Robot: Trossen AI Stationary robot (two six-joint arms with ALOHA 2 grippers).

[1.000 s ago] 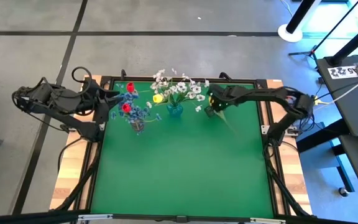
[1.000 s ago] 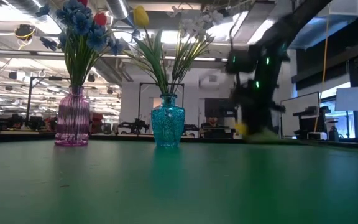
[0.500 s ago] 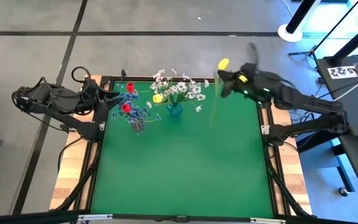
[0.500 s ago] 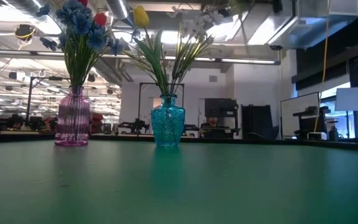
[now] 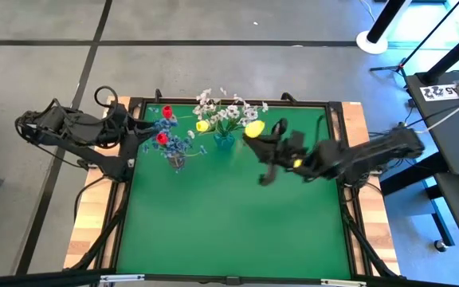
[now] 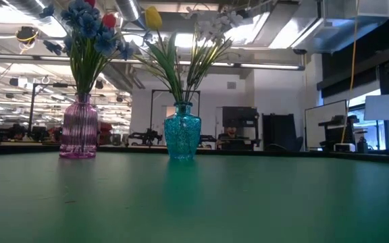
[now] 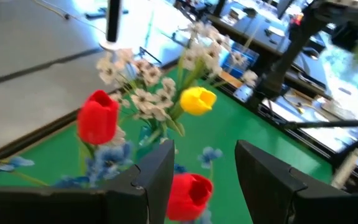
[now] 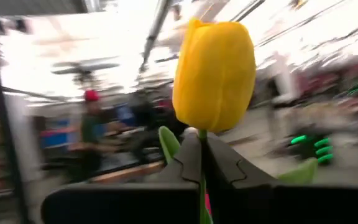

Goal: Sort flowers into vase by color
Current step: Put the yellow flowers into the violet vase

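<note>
**Yellow tulip gripped above the table's middle**

While the left gripper point(image 7: 194, 180) waits at the table's point(image 5: 229, 231) left back corner with its fingers spread and nothing between them, the right gripper point(image 5: 263, 147) hangs over the green surface just right of the blue vase point(image 5: 224, 141). Its fingers point(image 8: 229, 165) are pressed together on the thin green stem of a yellow tulip point(image 8: 214, 74), whose bud stands just beyond the fingertips. Seen from above, that bud lies near the white sprays point(image 5: 229, 110) in the blue vase, which also holds another yellow bud point(image 5: 202, 125). Blue clusters point(image 6: 86, 23) and red buds point(image 5: 164, 123) fill the pink vase point(image 6: 78, 128) to its left.
</note>
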